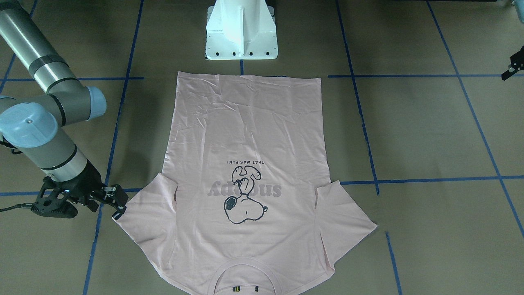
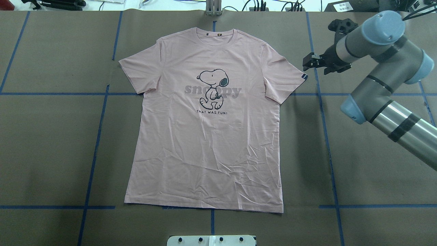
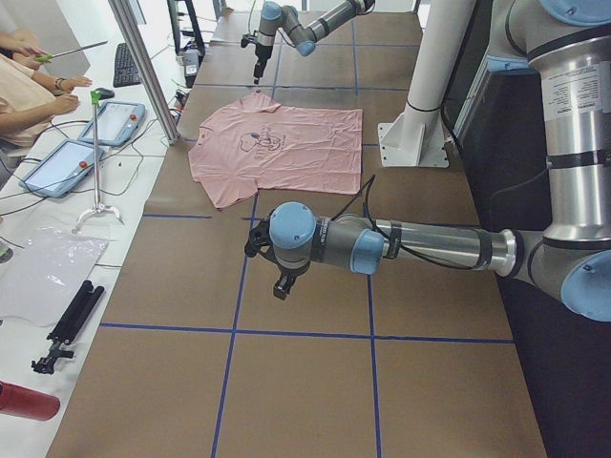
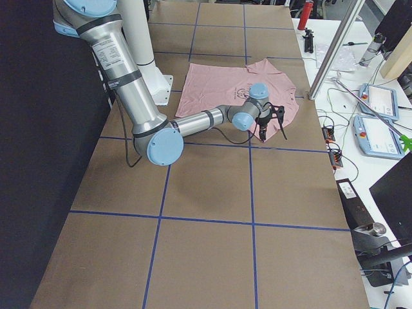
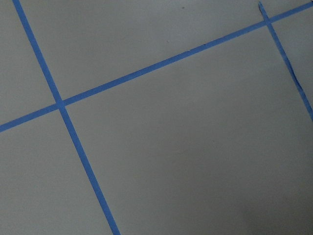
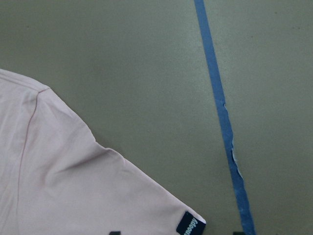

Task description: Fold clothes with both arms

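The pale pink short-sleeved T-shirt (image 2: 205,143) with the black-outlined cartoon dog lies flat and print-up in the middle of the overhead view on the brown paper-covered bench (image 2: 51,153), collar toward the top of the frame. I read the step in hand as the first sleeve grab. My black two-fingered right gripper (image 2: 310,62) hovers at the upper right of that view, just beside the sleeve that carries the small black tag (image 2: 304,77). It is spread and pinching nothing; its fingertips (image 6: 238,233) show as two dark corners, wide apart, at the bottom edge of the right wrist view. To do this well I would come down across the sleeve hem near the tag, pinch only the cuff, and lift low so the body stays flat. The left gripper (image 1: 511,69) sits at the right edge of the front-facing view, well apart from the shirt. I cannot tell whether it is spread or pressed together, and it should go to the opposite sleeve so both sides fold evenly. Count: one T-shirt, one tag, two silver-grey tubular arms, the right arm (image 2: 374,85) and the left arm (image 3: 430,246), two grippers, one white pedestal base (image 1: 241,32).
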Robot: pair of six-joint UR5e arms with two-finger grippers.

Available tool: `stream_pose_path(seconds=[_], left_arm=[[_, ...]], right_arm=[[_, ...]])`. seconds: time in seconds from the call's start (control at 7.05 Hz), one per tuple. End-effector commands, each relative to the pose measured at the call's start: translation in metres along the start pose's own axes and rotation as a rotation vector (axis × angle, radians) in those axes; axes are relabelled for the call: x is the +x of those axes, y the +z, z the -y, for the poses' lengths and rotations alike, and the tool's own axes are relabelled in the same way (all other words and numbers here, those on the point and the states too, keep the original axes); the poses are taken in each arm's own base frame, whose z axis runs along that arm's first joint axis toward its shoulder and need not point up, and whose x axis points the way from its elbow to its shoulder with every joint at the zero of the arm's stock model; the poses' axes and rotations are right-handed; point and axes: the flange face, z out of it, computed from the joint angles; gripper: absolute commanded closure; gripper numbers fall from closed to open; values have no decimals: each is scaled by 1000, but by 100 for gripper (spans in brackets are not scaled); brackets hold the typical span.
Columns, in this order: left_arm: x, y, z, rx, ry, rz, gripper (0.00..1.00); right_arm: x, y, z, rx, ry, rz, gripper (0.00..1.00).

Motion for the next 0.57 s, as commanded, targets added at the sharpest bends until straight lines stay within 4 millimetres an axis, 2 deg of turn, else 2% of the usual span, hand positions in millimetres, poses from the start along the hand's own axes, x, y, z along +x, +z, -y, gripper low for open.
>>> stream_pose_path(seconds=[0.0,0.43], left_arm=[[0,1,-3,3,-1,-13,0],[2,0,-3,6,3,-12,0]], right_arm=[[-7,18,-3,40,25,-40,30],[-3,41,-15,31,17,-78,32]])
